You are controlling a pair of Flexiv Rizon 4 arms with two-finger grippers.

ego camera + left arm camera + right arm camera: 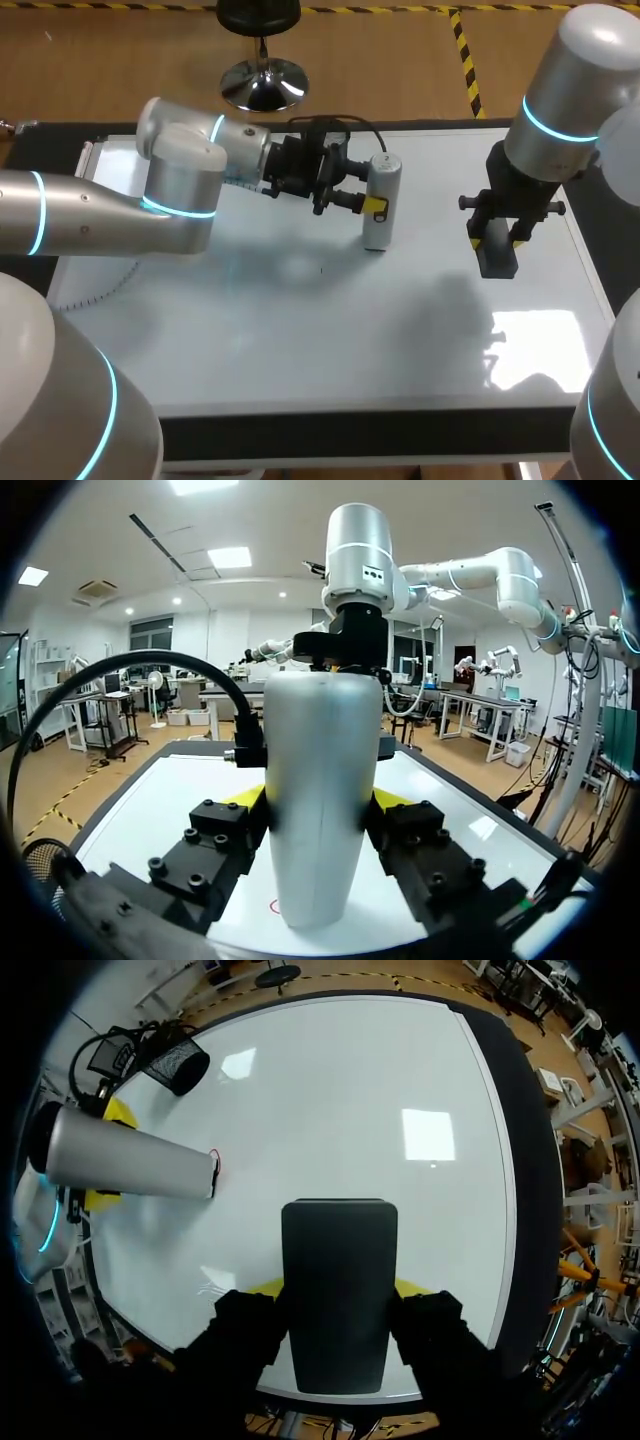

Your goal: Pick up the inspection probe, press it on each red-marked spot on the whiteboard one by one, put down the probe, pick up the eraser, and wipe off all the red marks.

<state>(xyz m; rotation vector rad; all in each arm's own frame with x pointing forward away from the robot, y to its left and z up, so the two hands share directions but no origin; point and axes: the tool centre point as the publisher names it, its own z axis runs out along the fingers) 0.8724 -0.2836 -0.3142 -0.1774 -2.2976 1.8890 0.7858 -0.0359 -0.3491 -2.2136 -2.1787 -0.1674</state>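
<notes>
My worktop (350,435): dark, carrying one whiteboard (300,330) laid flat. On the board: probe (380,200) upright (a red mark (274,907) at its foot).

Dark table (350,435) edge runs close beside the right gripper (497,242); a white toothed strip (95,288) lies close by the left gripper (374,206)

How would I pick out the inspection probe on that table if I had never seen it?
Start at the big whiteboard, then follow the left arm to its yellow-tipped fingers. The probe stands upright between them. It is a pale silver cylinder, unlike the dark blocky eraser held by the right arm.
</notes>
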